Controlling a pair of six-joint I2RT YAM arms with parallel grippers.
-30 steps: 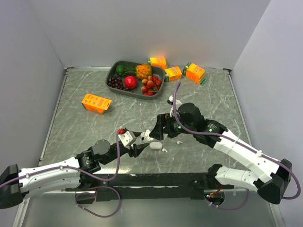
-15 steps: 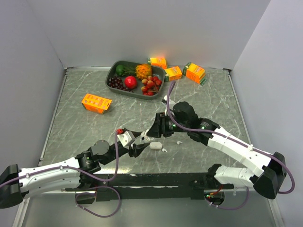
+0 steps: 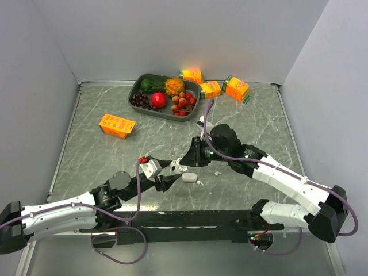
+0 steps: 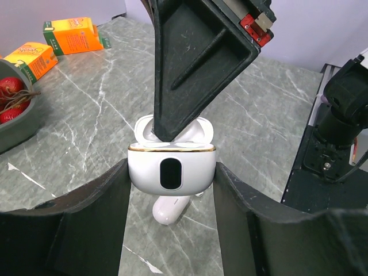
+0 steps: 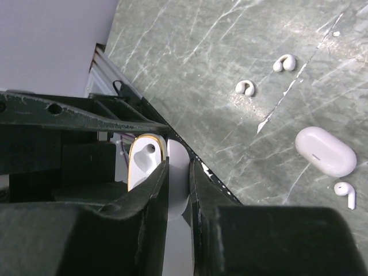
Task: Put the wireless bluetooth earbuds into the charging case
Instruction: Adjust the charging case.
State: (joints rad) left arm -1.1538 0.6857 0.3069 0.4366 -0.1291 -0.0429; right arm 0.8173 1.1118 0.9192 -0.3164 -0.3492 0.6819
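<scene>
The worktop [image 3: 103,155] is grey marbled stone, enclosed by plain grey walls [image 3: 172,34] on three sides. A dark grey tray [image 3: 156,75] sits at the far edge. It holds dark grapes [image 3: 140,100], a red apple [image 3: 158,99], a green fruit [image 3: 146,84], a spiky orange fruit [image 3: 174,87] and a cluster of small red fruits [image 3: 183,102].

There are four orange cartons:
- A left carton [image 3: 117,125] lies alone, near the tray's front left.
- A rear carton [image 3: 192,75] touches the tray's far right corner.
- A middle carton [image 3: 210,89] lies just right of the tray.
- A right carton [image 3: 237,88] lies beside the middle one.

Count for your log: one fruit tray [image 3: 132,94]; four orange cartons [image 3: 117,125] around that tray; two white cases [image 4: 171,169] well in front of it; four earbuds [image 5: 246,87] lying loose.
</scene>
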